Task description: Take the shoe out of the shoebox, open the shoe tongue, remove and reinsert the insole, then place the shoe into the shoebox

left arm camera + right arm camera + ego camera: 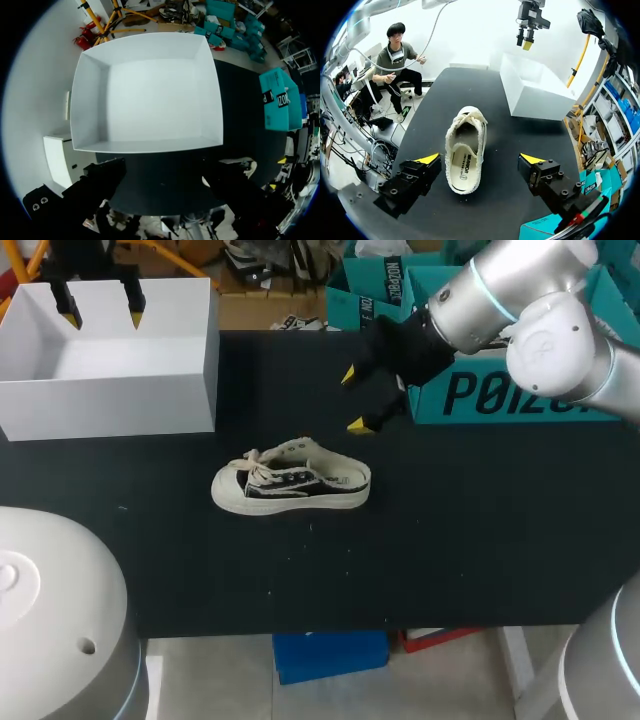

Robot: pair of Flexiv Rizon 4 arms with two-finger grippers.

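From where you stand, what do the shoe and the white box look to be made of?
Shoe: seemingly off-white canvas, matte, with fuzzy edges and fabric laces; the sole band looks like smooth rubber. White box: probably matte cardboard: thin flat walls, crisp folded corners.

Black table [450, 540] w/ shoe [292, 480] mid, white shoebox [110, 405] back-left, teal box [520, 395] back-right.

Table [480, 540]: black matte top, spread beneath the left gripper [102, 318] and the right gripper [353, 399].
Specks [310, 528]: few, pale, scattered on the top, apart from the right gripper.
Teal box [520, 392]: on the table, close beside the right gripper.
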